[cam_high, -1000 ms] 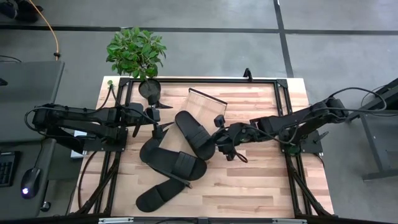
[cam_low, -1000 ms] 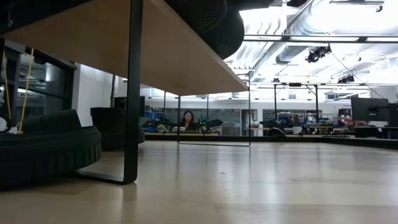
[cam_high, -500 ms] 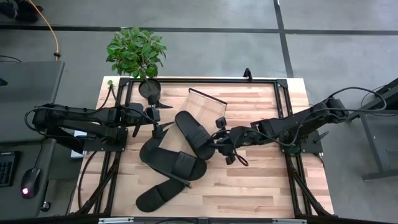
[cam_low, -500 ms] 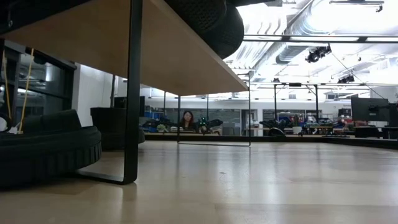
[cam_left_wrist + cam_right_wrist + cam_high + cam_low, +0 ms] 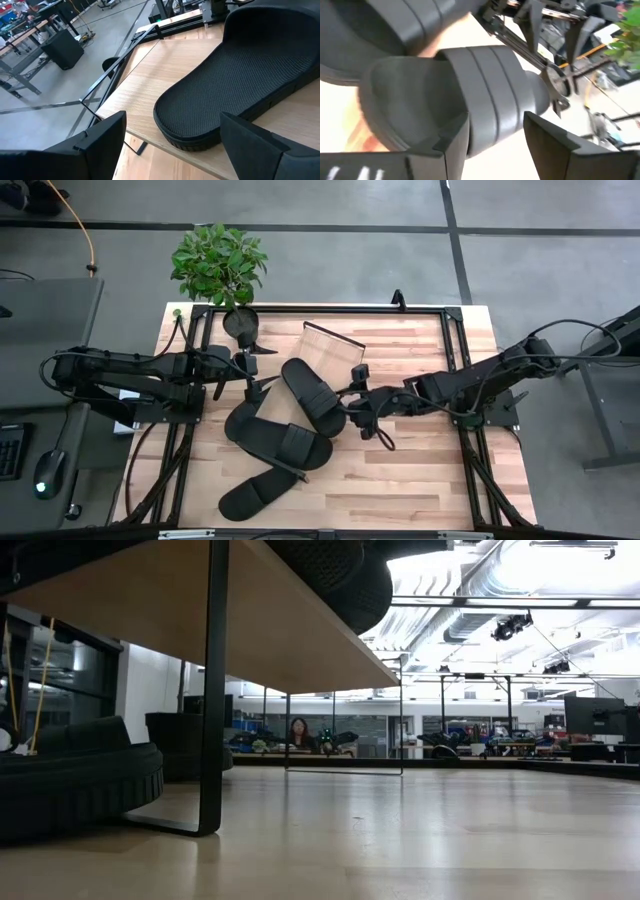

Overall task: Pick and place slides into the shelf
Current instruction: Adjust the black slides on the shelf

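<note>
The shelf (image 5: 335,345) lies slantwise mid-table, its plank top also showing from below in the low view (image 5: 270,630). One black slide (image 5: 312,395) lies on the plank, its end (image 5: 220,95) reaching the plank's edge. Two more slides (image 5: 287,443) (image 5: 255,490) lie on the table nearer the front, and another (image 5: 240,420) is partly hidden under them. My right gripper (image 5: 347,415) stands open at the right end of the shelf's slide, its fingers on either side of the ribbed strap (image 5: 490,85). My left gripper (image 5: 250,375) waits open at the shelf's left. My right gripper (image 5: 495,135) is open with the slide's ribbed strap (image 5: 485,120) between its fingers, coming at it from the table's right and slanting down. I cannot tell whether either finger touches the strap. The slide rests on the shelf's plank.
A potted plant (image 5: 220,265) stands at the far left corner, with a small dark object (image 5: 243,325) below it. Black frame rails (image 5: 470,450) run along the table's sides. Bare tabletop (image 5: 410,470) lies at the near right. In the low view a slide (image 5: 80,780) lies beside the shelf's leg (image 5: 210,690).
My right gripper has rolled about its wrist and opened around the strap of the slide on the shelf. The slides and the shelf have stayed where they were.
</note>
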